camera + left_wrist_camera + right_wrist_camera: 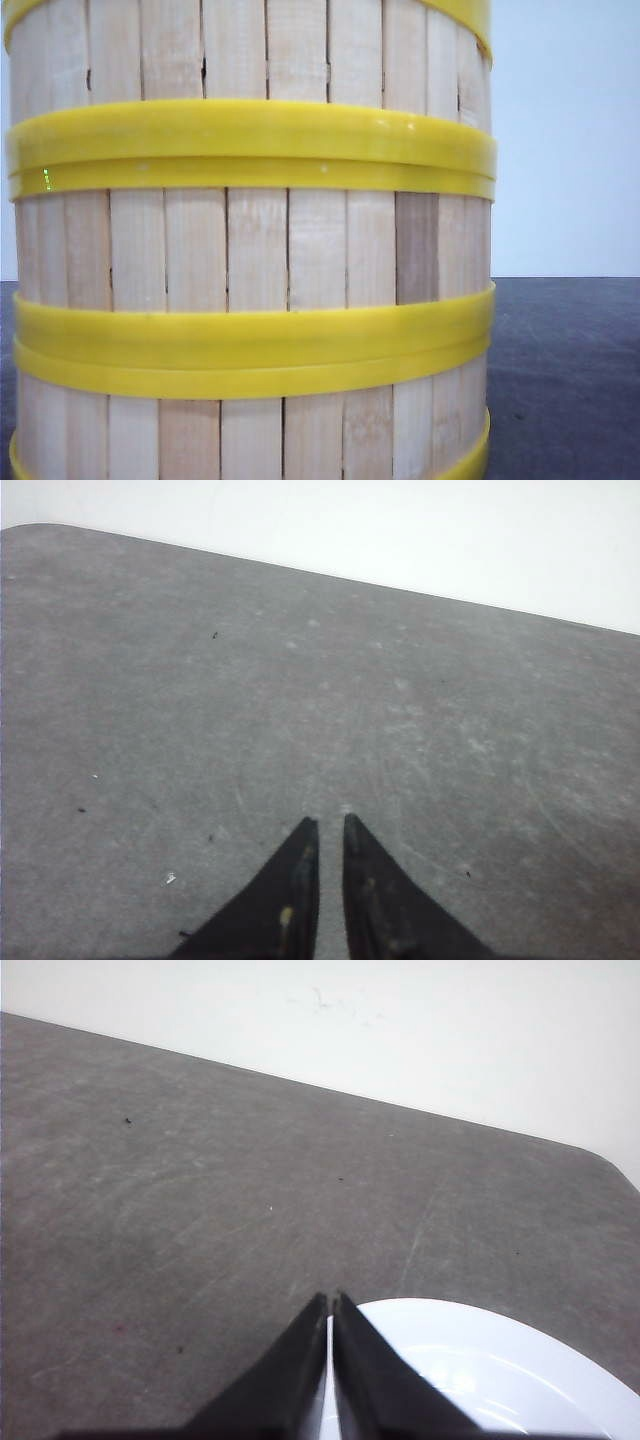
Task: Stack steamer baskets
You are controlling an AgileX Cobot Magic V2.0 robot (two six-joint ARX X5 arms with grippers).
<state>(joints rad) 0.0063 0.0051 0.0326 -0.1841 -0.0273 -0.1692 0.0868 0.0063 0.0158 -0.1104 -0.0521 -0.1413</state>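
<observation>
Steamer baskets (250, 240) stand stacked; both grippers empty, fingers nearly together

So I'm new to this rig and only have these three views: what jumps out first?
The stack of steamer baskets fills most of the front view, pale slat walls banded by yellow rims, three tiers showing, on the dark table. The left tool hovers over bare grey tabletop, its fingers nearly together and holding nothing. Under the right tool, also closed and empty, lies a white plate.

Steamer baskets (250, 250) — pale slats, yellow rims; grey table (300, 680); white plate (480, 1380).
</observation>
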